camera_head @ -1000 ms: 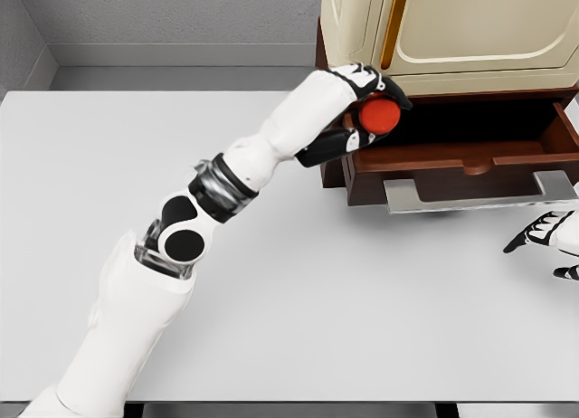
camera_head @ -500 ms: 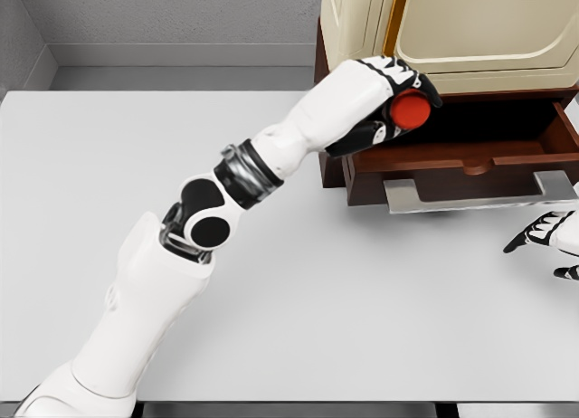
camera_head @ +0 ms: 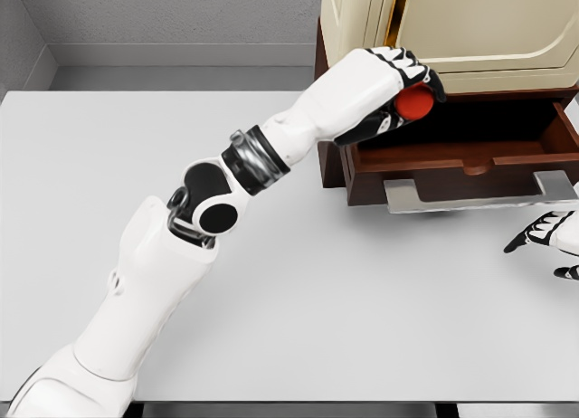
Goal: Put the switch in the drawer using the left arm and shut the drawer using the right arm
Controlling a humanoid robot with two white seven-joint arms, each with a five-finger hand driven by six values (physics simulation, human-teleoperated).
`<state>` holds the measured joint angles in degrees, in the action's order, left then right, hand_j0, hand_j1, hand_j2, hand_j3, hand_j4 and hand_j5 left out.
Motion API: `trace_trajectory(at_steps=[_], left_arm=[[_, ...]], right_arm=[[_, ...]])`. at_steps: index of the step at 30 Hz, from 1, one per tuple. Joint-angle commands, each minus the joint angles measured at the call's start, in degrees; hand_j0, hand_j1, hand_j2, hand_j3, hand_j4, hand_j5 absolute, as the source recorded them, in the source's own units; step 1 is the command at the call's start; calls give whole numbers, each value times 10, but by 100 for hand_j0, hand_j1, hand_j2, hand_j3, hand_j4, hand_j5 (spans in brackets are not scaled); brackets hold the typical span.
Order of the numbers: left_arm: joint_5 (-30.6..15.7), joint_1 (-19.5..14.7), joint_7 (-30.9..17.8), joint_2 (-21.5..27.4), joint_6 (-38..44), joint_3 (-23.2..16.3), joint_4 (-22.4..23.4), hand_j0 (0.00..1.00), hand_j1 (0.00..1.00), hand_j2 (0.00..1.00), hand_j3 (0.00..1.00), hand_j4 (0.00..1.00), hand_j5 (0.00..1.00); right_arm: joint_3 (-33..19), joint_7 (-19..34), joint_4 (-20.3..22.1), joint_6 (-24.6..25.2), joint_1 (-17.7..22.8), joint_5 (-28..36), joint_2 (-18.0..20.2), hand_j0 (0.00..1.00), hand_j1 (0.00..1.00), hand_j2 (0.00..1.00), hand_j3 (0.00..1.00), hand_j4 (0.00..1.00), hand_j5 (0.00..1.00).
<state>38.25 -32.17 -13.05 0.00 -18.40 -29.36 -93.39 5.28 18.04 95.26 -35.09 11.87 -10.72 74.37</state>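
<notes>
The left hand reached in from the lower left, its white arm stretched diagonally across the pale worktop toward the cabinet at the upper right. Its fingers were curled tightly around the switch, a rounded red object that showed between the black-and-white fingertips and the palm. The switch sat enclosed in that grasp, held above the left end of the open drawer, over its dark interior rather than resting on its floor. Whether the switch touched the drawer wall could not be told.

The drawer was dark reddish-brown wood, pulled out toward the camera below and to the right of the fingers. Its front panel ran along beneath the hand, and a flat silvery handle stuck out from that panel, lower still and further right. The cream-coloured cabinet body rose directly behind the fingers, with an orange strip running up it just above them.

The right hand lay at the far right edge of the view, well apart from the left fingers and below the handle's right end, near the worktop. Its fingers were loosely spread and held nothing; only part of the hand was in view.
</notes>
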Motion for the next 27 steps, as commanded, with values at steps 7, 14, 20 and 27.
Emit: trace_trajectory(at_steps=[7, 14, 20, 27], left_arm=[[5, -7, 0, 0, 0, 1, 7, 63, 63, 63, 63, 63, 63], [10, -8, 0, 0, 0, 0, 7, 75, 75, 75, 75, 75, 75], [15, -7, 0, 0, 0, -3, 7, 75, 75, 75, 75, 75, 75], [17, -6, 0, 0, -2, -5, 5, 76, 76, 76, 76, 76, 76]], right_arm=[[0, 0, 0, 1, 0, 3, 1, 76, 76, 76, 76, 76, 76], [0, 0, 0, 1, 0, 3, 1, 76, 76, 76, 76, 76, 76], [0, 0, 0, 1, 0, 3, 1, 76, 76, 76, 76, 76, 76], [0, 0, 1, 1, 0, 3, 1, 75, 75, 75, 75, 75, 75]])
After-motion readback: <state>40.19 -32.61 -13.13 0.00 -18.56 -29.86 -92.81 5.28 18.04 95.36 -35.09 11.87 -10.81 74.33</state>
